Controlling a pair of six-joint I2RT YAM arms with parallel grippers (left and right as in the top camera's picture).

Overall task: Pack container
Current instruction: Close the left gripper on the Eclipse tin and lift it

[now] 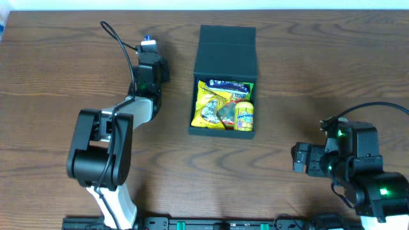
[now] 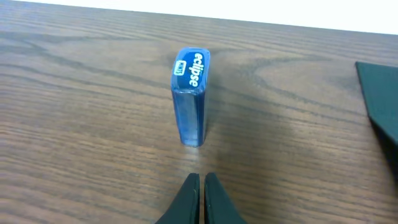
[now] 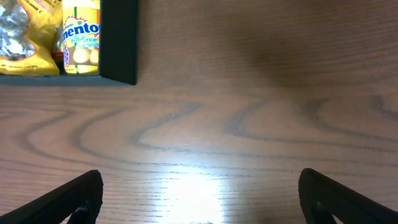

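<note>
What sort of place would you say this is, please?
Probably a robotics lab bench: a wood-grain table, a left arm and a right arm at its edge, and a container holding snack packets.

The left arm (image 1: 102,150) is made of boxy matte-black housings, with a white link (image 1: 144,108) and a white base segment. A thin black cable (image 1: 126,51) runs along it. The right arm (image 1: 358,160) is black with a white segment and small green lights, and a second black cable (image 1: 377,104) arcs off it. The left gripper (image 2: 200,183) and right gripper (image 3: 200,196) have black, tapering jaws.
</note>
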